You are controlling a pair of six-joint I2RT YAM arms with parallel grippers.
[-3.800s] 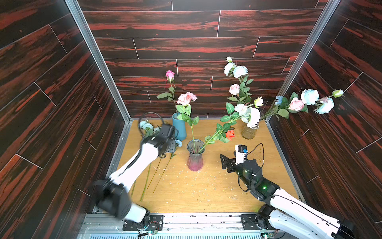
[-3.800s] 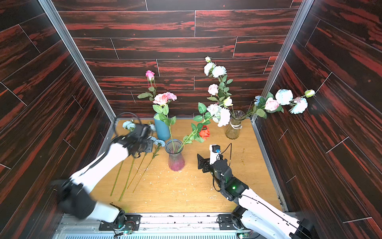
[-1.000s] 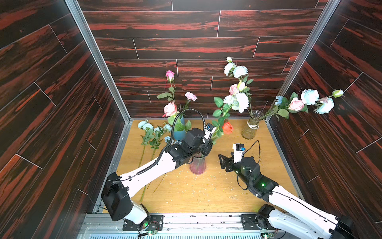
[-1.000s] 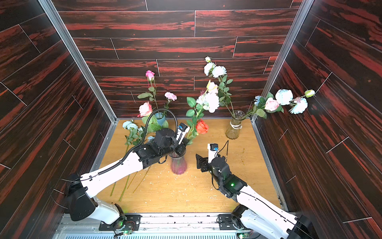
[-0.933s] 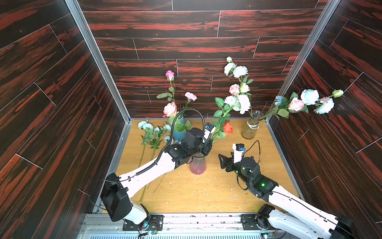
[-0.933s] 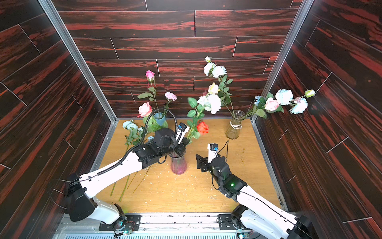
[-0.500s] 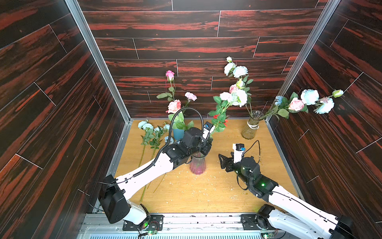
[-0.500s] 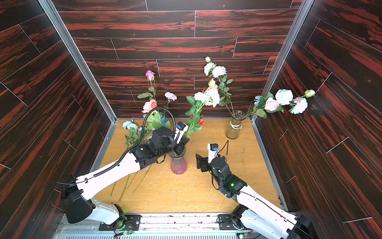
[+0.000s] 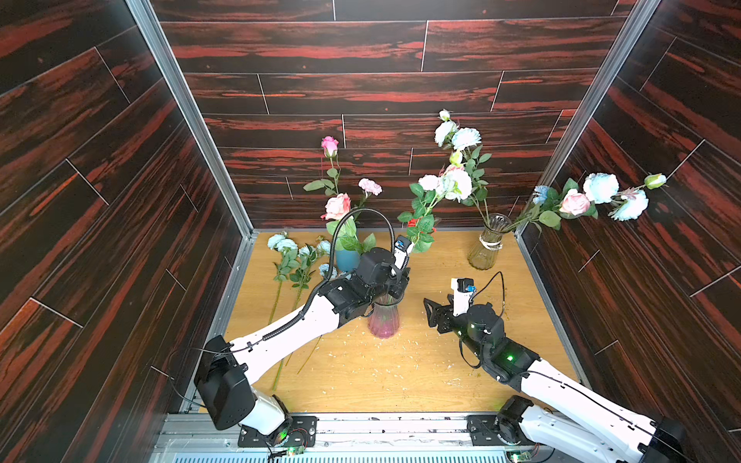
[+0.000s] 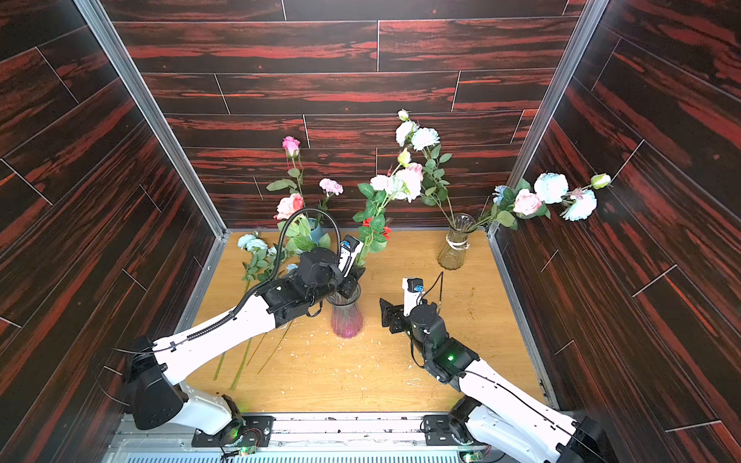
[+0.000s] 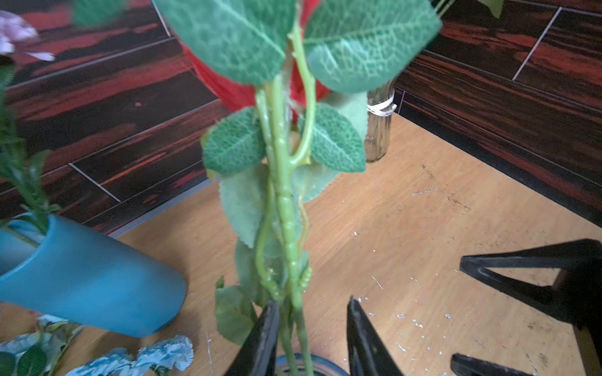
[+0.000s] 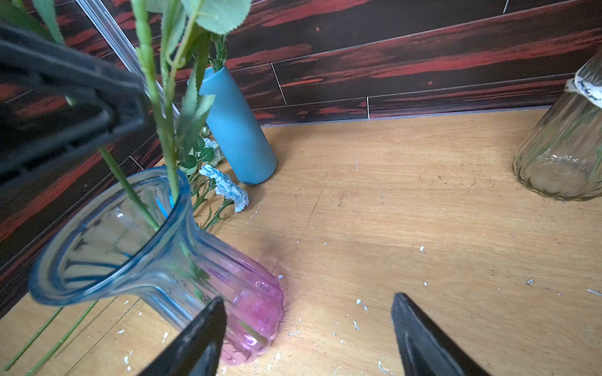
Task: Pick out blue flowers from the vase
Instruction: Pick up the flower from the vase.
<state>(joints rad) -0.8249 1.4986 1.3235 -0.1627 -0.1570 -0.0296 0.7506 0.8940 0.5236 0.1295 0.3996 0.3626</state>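
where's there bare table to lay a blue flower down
Bare wood: the front strip of the table by the rail, and the back middle, between the pink-bottomed glass vase and the clear glass vase. Crowded: the left edge, where the blue flowers lie beside the blue vase, stems under the left arm.

Ruffled pale blue flowers (image 9: 285, 245), lying flat by left wall; pink-tinted vase (image 9: 383, 321), upright, holding stems
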